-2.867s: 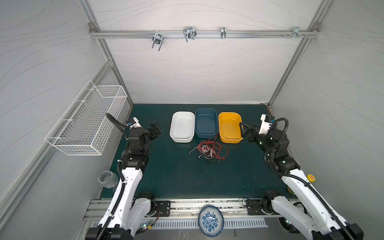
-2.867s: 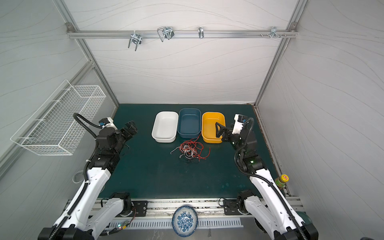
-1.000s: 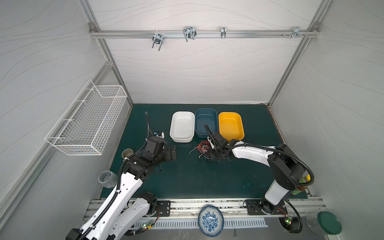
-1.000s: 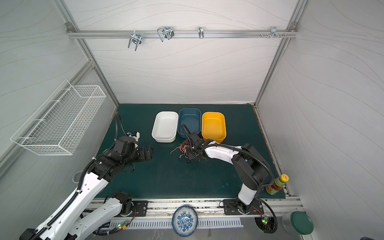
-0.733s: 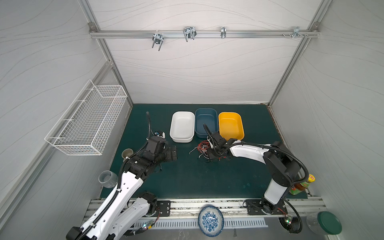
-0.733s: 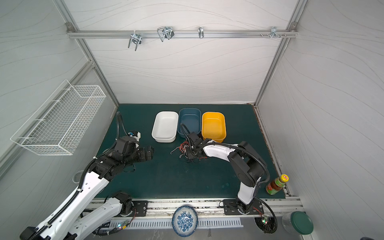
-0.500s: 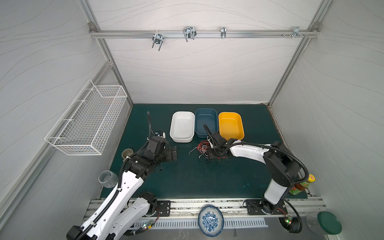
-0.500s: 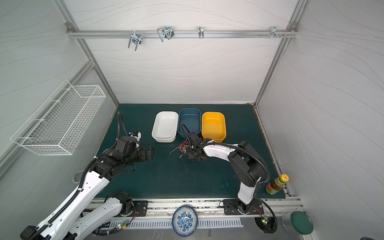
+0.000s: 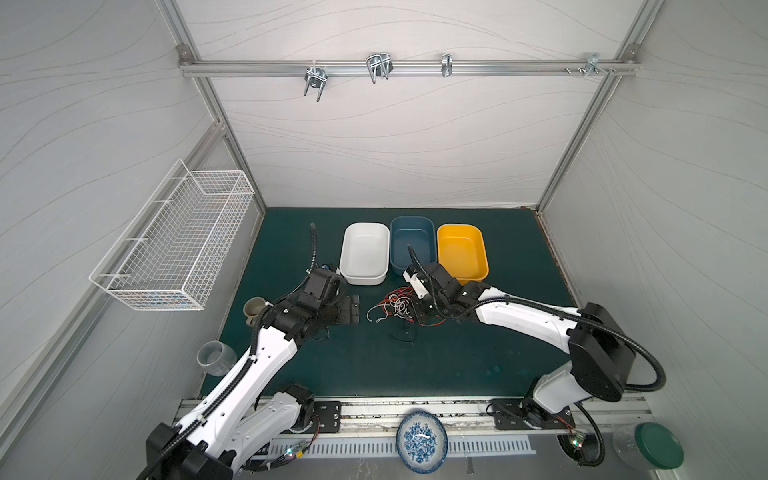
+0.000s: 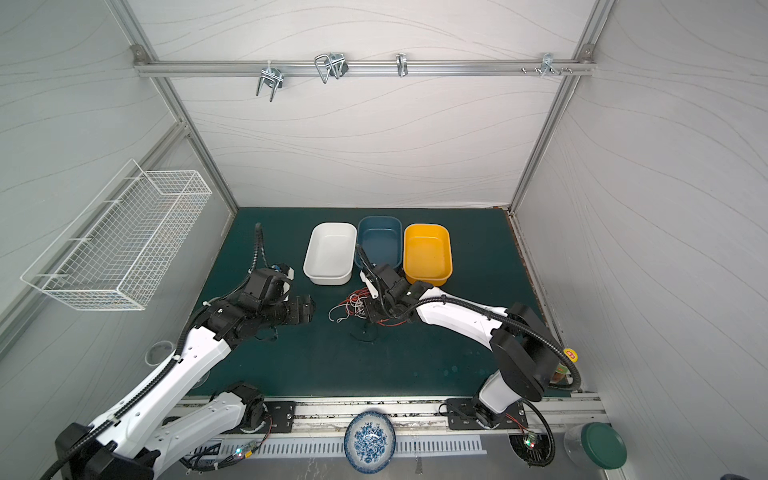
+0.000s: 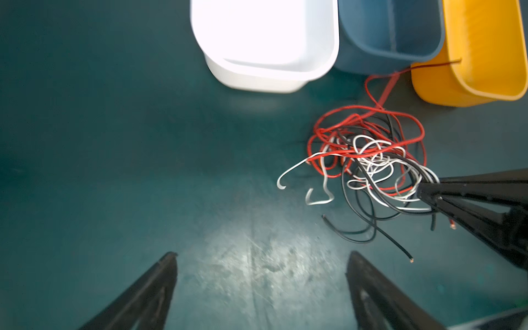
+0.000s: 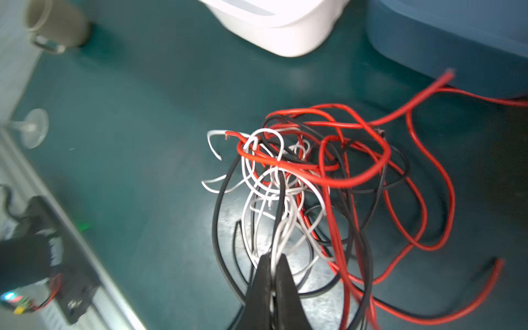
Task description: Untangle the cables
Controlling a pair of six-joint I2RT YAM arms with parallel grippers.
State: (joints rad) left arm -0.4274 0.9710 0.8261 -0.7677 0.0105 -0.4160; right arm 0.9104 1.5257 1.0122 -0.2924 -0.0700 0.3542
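The cables lie as one knot of red, white and black strands on the green mat, just in front of the white tray, off its near right corner. The right gripper sits at the knot's side farthest from the white tray. Its jaws are pinched together on a few white strands, which in the right wrist view run straight into the closed tips. The left gripper hangs over bare mat in front of the white tray's near left corner, jaws spread wide and holding nothing. A hooked white end is the strand nearest to it.

The step in hand looks like the first pull: one arm has a hold, the other is not yet engaged. Next, I judge, the left gripper needs to reach across and pinch a different colour — red or black — so that drawing the arms apart frees the white strands rather than dragging the whole bundle.
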